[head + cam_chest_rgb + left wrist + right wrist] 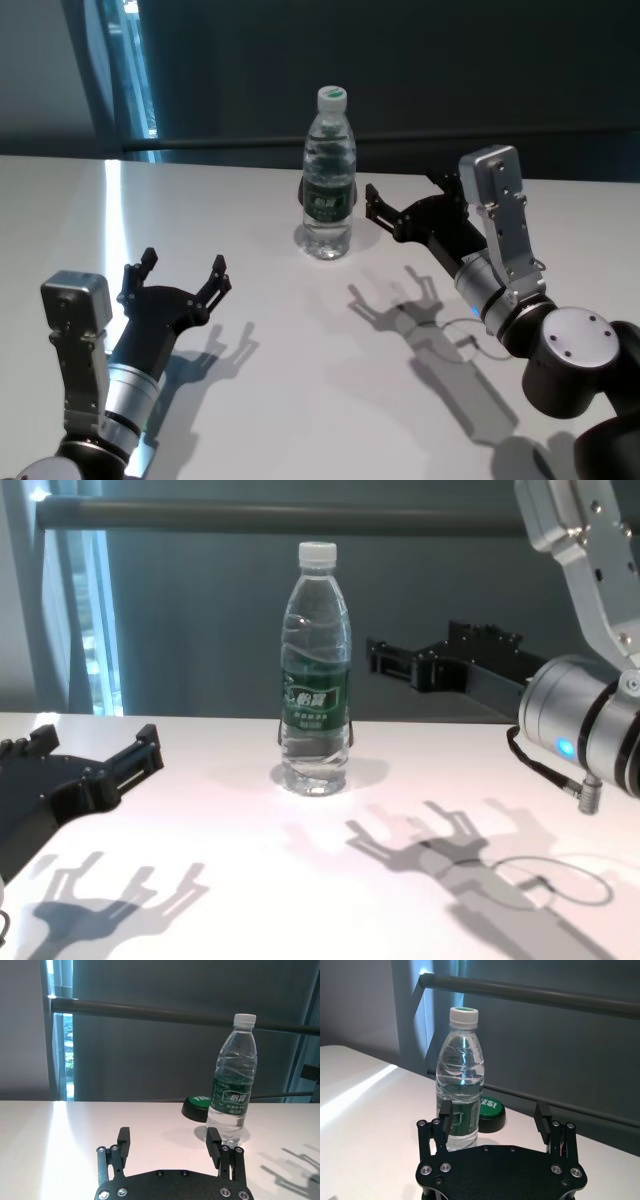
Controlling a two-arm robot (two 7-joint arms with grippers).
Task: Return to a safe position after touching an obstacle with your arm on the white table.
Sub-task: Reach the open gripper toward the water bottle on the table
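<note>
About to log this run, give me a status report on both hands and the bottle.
Right hand open, beside the bottle, apart. Left hand open, low, near side. Bottle upright on white table. Green button behind bottle.

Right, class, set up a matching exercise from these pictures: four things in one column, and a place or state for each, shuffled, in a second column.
Things:
1. water bottle
2. left gripper
3. right gripper
4. green-topped disc

Places or states:
A. open, near the table's front-left part
B. low and dark-rimmed, lying behind the bottle
C. upright, white cap on
D. open, just to the right of the bottle

Pairs: 1-C, 2-A, 3-D, 4-B
</note>
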